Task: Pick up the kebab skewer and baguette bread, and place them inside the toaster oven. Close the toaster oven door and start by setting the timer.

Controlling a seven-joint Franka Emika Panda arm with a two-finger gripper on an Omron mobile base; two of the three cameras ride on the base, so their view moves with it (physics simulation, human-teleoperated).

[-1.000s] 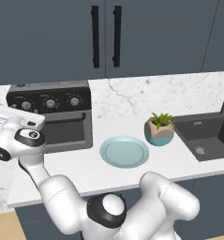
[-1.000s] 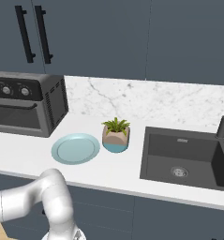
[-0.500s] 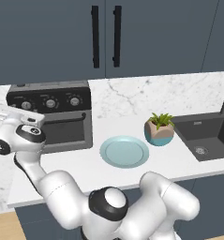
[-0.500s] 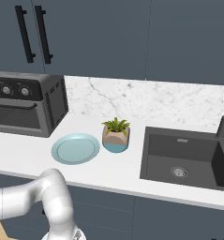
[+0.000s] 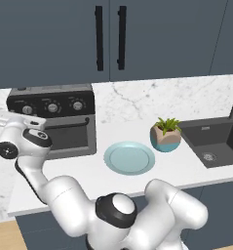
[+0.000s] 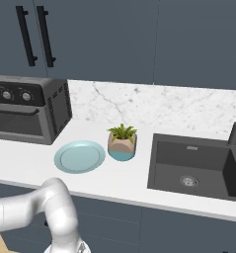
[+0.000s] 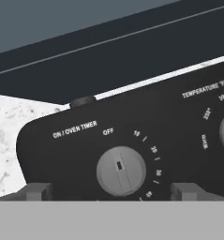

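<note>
Counter (image 5: pixel 137 188): white marble, sink (image 6: pixel 198 165) at right end.
Toaster oven (image 5: pixel 57 122): left end of counter, vs back wall; door (image 5: pixel 67 135) shut.
Plate (image 5: pixel 129 157): light blue, near front edge, beside oven.
Plant pot (image 5: pixel 165 135): btwn plate & sink.
Gripper (image 7: pixel 111 192): jaws spread wide, holding nothing, straddling timer knob (image 7: pixel 121 170); knob marker at OFF.

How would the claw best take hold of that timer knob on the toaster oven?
Judging by its shape, by the round rim of the timer knob, one finger each side, coming straight at its face. The open claw already faces it, fingertips spread wider than the knob.
</note>
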